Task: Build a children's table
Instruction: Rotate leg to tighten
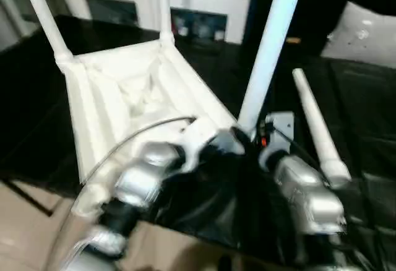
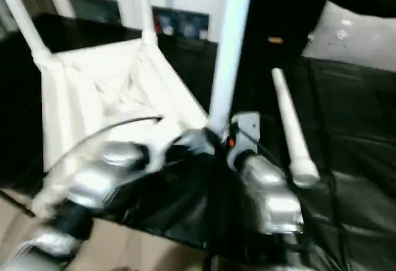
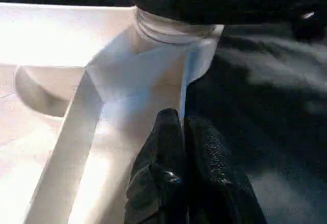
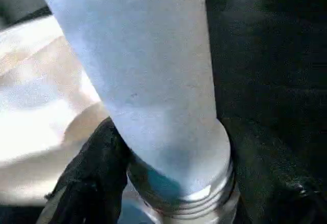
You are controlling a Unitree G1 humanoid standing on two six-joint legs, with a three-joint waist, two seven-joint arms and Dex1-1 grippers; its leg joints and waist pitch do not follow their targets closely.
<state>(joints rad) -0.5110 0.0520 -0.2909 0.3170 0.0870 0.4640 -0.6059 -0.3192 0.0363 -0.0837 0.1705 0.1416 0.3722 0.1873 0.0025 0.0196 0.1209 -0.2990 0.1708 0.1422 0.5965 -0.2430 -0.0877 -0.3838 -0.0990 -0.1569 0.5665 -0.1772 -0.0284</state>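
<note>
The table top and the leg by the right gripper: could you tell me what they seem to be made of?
The table top looks like moulded white plastic with a smooth, slightly glossy finish: its underside has thin formed ribs. The leg seems to be matt white plastic too, judging by the threaded ridges moulded into its base, though painted metal cannot be ruled out.

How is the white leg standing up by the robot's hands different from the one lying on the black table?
The standing leg is upright at the near corner of the upturned table top; the loose leg lies flat on the black table, apart from the top. The right gripper has its black fingers either side of the standing leg's threaded base; nothing touches the loose leg. Both are long, round, tapered and white.
</note>
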